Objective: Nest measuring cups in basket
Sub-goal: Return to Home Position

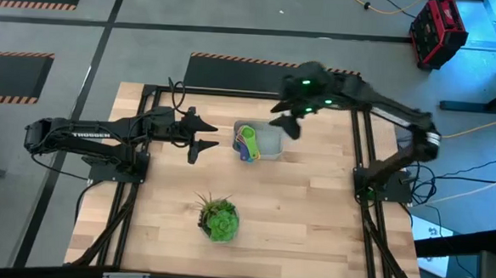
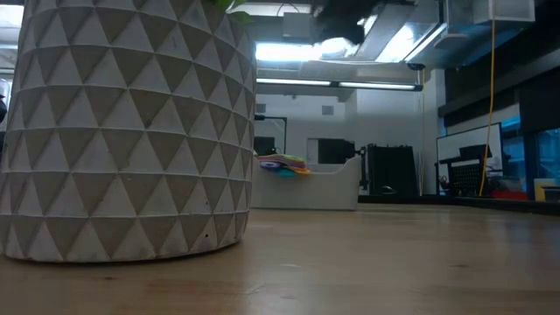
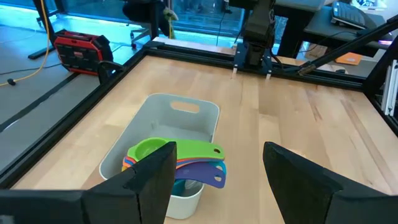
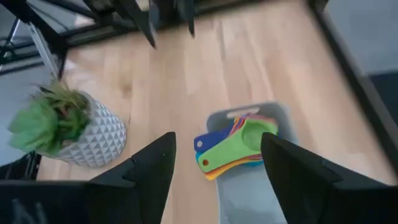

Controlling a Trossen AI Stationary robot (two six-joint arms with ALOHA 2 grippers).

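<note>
While the measuring cups (image 1: 247,143) lie nested in the basket (image 1: 269,140), toward the far edge of the table (image 1: 312,219), the left gripper (image 1: 204,139) hangs open just beside it. The right gripper (image 1: 285,120) hovers open above the basket's far corner.

Leafy green plant (image 1: 219,220) in white triangle-patterned pot (image 2: 122,131) at lower centre of wooden table (image 1: 312,210), red-and-black case (image 1: 437,30) upper right, hazard-striped tape (image 1: 25,5) upper left.

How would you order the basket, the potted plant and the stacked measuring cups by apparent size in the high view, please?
1. basket and potted plant: about alike, unranked.
2. stacked measuring cups: clearly smallest.
</note>
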